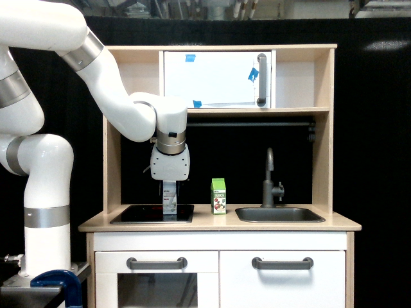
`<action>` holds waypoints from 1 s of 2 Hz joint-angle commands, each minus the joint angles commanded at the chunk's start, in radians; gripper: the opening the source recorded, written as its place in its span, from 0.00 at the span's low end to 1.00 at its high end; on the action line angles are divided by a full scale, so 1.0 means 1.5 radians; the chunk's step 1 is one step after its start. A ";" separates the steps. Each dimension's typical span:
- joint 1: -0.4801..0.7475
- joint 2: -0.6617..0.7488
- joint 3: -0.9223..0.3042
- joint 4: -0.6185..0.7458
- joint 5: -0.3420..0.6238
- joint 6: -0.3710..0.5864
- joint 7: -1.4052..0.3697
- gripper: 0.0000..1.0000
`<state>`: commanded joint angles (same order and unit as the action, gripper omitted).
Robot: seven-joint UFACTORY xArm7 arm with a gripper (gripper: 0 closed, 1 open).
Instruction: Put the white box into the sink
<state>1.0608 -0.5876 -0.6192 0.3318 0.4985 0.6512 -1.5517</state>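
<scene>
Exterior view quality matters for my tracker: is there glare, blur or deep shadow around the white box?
In the exterior view the frame is sharp. The white box reads clearly against the dark backdrop, though the gripper hides its top. The glossy hob mirrors the box faintly. The alcove behind is near black.

The glossy white round-bodied robot arm [96,77] is built of thick tubular links joined by brushed silver-grey metal bands, ending in a rounded white wrist housing above a small dark-fingered gripper [169,190], with a thin dark cable looping beside the wrist.
</scene>
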 joint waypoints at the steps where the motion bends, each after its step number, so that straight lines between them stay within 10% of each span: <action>1: 0.013 0.004 0.002 -0.008 0.012 -0.017 -0.001 0.00; 2: -0.005 0.007 -0.015 0.014 -0.008 0.015 -0.010 0.00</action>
<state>1.0537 -0.5771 -0.6423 0.3533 0.4859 0.6735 -1.5665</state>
